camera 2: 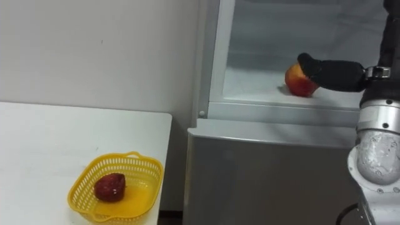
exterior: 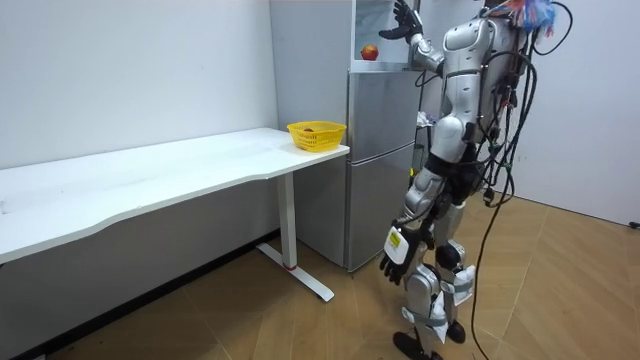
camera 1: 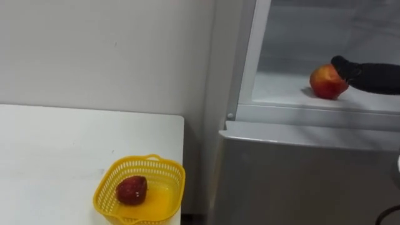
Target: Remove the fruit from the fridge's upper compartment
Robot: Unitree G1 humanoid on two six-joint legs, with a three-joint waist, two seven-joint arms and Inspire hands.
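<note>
At the upper fridge shelf, my right hand, fingers straight and unclosed, is near the apple, which I judge firm, smooth, light and apt to roll, best cupped round its middle; my left hand hangs relaxed.

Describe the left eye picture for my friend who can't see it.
The robot's right hand reaches in from the right, in front of a red apple inside the open upper fridge. At lower left, a yellow basket holding a dark red fruit sits on a white table.
</note>
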